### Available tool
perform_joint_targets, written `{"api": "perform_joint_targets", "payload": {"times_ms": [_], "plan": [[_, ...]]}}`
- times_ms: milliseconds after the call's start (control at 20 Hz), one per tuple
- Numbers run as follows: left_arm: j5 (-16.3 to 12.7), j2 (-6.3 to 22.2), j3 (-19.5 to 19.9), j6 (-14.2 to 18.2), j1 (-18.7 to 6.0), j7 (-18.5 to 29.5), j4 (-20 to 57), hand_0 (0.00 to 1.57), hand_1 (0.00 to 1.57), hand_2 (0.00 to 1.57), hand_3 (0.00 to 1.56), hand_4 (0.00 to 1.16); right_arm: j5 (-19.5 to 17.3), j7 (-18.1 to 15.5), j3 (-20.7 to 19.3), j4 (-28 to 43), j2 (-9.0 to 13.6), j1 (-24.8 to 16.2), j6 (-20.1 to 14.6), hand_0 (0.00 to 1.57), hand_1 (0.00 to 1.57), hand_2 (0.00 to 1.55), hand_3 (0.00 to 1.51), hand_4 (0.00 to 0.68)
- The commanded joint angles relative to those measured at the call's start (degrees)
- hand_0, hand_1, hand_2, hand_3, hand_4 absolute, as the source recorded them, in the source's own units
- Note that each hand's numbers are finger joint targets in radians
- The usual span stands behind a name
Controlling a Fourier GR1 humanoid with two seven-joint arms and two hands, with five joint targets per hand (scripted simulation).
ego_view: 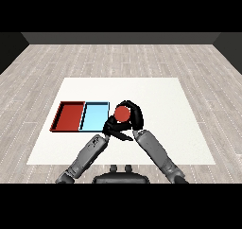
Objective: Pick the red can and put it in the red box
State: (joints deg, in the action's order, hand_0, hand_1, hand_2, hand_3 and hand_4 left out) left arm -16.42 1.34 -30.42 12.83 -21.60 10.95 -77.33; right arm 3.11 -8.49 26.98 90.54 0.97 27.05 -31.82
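Nearest you, the left hand (pixel 112 127) is reaching in at the can, fingers hard to read, while your right hand (pixel 134 117) is curling round the red can (pixel 122 113); be carrying it level toward nine o'clock, past the blue tray (pixel 94 117), over the red tray (pixel 69 116).

Right hand (pixel 133 114) fingers curled around red can (pixel 122 113); left hand (pixel 111 127) directly beside right hand, finger state unclear.
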Motion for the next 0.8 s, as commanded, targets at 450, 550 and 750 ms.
{"api": "perform_joint_targets", "payload": {"times_ms": [450,550,750], "plan": [[-3.13,-1.29,-1.13,13.76,0.85,2.43,0.42,1.57,1.57,1.57,1.51,1.12,2.17,0.40,4.47,0.23,-0.95,0.94,-3.94,1.57,1.57,1.48,1.41,0.625],[-2.28,-1.29,-1.14,15.09,-1.19,1.67,0.81,1.57,1.57,1.57,1.50,1.13,1.89,-2.35,4.85,2.02,-0.95,-3.40,-1.90,1.57,1.57,1.47,1.40,0.624],[-5.37,-1.28,-1.04,14.42,-3.77,3.73,6.48,1.57,1.57,1.57,1.50,1.12,4.40,-4.51,1.68,-0.78,-0.94,-1.28,0.47,1.57,1.57,1.47,1.40,0.635]]}}
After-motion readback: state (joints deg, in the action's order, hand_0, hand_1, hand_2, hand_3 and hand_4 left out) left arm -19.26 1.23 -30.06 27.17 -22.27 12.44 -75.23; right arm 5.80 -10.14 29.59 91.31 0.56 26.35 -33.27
